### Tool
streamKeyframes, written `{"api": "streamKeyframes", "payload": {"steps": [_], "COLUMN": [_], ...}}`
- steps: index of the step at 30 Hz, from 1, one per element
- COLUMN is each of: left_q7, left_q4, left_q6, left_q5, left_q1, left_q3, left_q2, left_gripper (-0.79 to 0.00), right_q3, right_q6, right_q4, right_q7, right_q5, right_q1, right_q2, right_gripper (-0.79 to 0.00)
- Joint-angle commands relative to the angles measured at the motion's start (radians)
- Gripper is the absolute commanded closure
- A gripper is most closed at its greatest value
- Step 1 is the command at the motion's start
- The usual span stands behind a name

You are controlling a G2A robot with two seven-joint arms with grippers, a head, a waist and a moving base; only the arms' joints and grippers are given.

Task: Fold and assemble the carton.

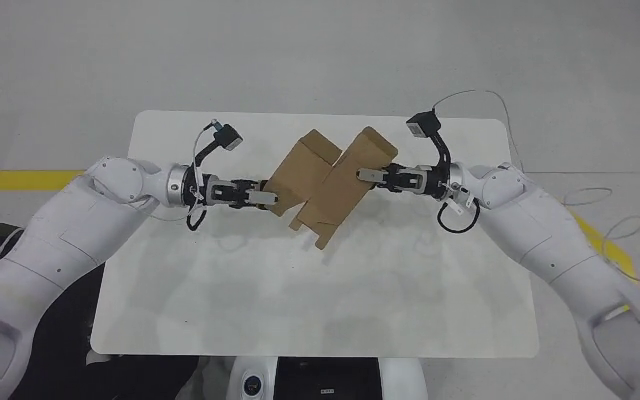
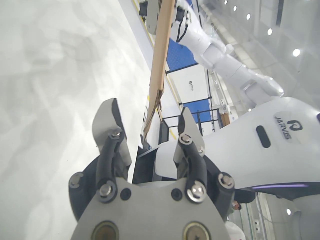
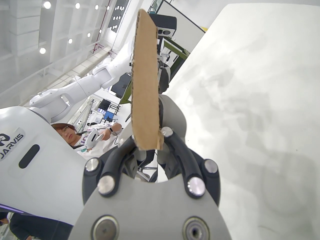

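One flattened carton (image 1: 330, 185) is hanging midair | right gripper (image 1: 363, 175) is clamping it | left gripper (image 2: 148, 108) is gaping alongside | folding seemingly unstarted

The carton (image 1: 325, 185) hangs over the rear middle of the table (image 1: 300, 310), between the two grippers. The left gripper (image 1: 273, 197) is at its left edge, fingers either side of the board, and the right gripper (image 1: 361, 175) is at its right edge — clamped on a panel.

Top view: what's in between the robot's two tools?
The brown carton fills the gap between the left tool and the right tool. The top view shows this.
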Motion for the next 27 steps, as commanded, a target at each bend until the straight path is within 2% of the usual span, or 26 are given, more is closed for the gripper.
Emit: {"api": "streamKeyframes", "payload": {"steps": [1,8,14,20,27], "left_q7": [0.012,0.053,0.068,0.060,0.056], "left_q4": [0.046,0.151,0.193,0.185,0.178], "left_q6": [-0.011,-0.052,-0.039,-0.045,-0.044], "left_q5": [-0.008,-0.094,-0.149,-0.143,-0.113], "left_q1": [-0.005,0.000,0.007,0.033,0.058], "left_q3": [-0.012,-0.039,-0.059,-0.080,-0.116], "left_q2": [-0.011,-0.065,-0.106,-0.130,-0.144], "left_gripper": [-0.785,-0.785,-0.785,-0.785,-0.785], "right_q3": [0.001,0.018,0.041,0.058,0.079], "right_q6": [-0.011,-0.043,-0.036,-0.024,-0.010], "right_q4": [0.012,0.055,0.078,0.074,0.096], "right_q7": [-0.011,-0.047,-0.168,-0.271,-0.321], "right_q5": [0.011,-0.007,-0.088,-0.176,-0.239], "right_q1": [-0.002,-0.002,-0.018,-0.036,-0.046], "right_q2": [-0.005,-0.033,-0.060,-0.087,-0.113], "right_gripper": [0.000,0.000,0.000,0.000,0.000]}}
